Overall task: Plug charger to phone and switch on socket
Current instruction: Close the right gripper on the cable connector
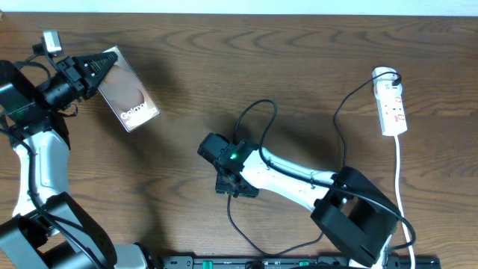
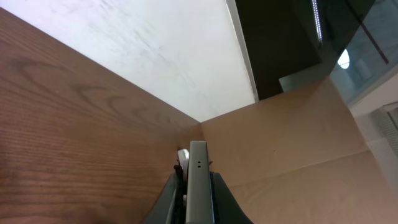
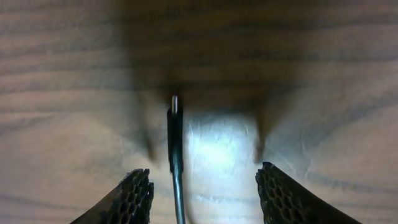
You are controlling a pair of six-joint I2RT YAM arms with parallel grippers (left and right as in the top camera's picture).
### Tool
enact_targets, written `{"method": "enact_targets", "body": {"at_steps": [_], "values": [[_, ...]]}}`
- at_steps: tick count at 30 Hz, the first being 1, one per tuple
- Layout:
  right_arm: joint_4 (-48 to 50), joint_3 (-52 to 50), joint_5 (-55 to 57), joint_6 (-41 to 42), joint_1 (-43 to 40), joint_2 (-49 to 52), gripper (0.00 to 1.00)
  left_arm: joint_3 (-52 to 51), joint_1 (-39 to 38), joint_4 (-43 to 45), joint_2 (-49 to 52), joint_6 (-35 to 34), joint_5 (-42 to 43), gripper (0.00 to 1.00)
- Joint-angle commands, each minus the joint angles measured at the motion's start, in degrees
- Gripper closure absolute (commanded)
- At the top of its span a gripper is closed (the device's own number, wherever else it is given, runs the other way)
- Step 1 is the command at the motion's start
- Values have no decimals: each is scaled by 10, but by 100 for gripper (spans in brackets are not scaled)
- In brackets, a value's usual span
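Phone: the phone was at the far left of the desk, gripped at one end, with its lettered end pointing toward the middle. A shadow beside it suggested it was raised off the wood.
Left jaws: they were closed hard on the phone. The left wrist view showed its thin edge standing between them.
Charger: the charger lay loose in a loop at mid-desk. Its connector tip rested flat on the wood, pointing away from the right arm.
Right jaws: they stood apart and low over the desk, holding nothing. The cable ran between them, closer to one side and touching neither.
Socket: the socket lay at the right side of the desk, well apart from the phone. A black lead ran to its far end. It could not be confirmed whether a plug was seated there.
Switch: the red marks were too small to tell on from off.
Done: the phone had been picked up and was ready to receive the connector, and the right jaws were lined up around the cable just behind the tip.
Outstanding: the cable had not been grasped, the tip had not been brought to the phone or inserted, and the socket switch had not been pressed.
Assessment: the task was at an early stage, with neither main step complete.
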Motion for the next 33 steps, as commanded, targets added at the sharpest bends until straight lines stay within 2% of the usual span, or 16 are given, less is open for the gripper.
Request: {"method": "enact_targets", "body": {"at_steps": [1,5,17,25,33], "values": [[4,9,20,6,2,20,46,13,0,4,-8,2,12,93],[8,9,17,6,2,27,47,13,0,4,-8,2,12,93],[13,9,18,11,2,28,66,13,0,4,-8,2,12,93],[12,9,18,17,2,28,83,13,0,4,-8,2,12,93],[12,9,18,17,2,28,92,13,0,4,-8,2,12,93]]}}
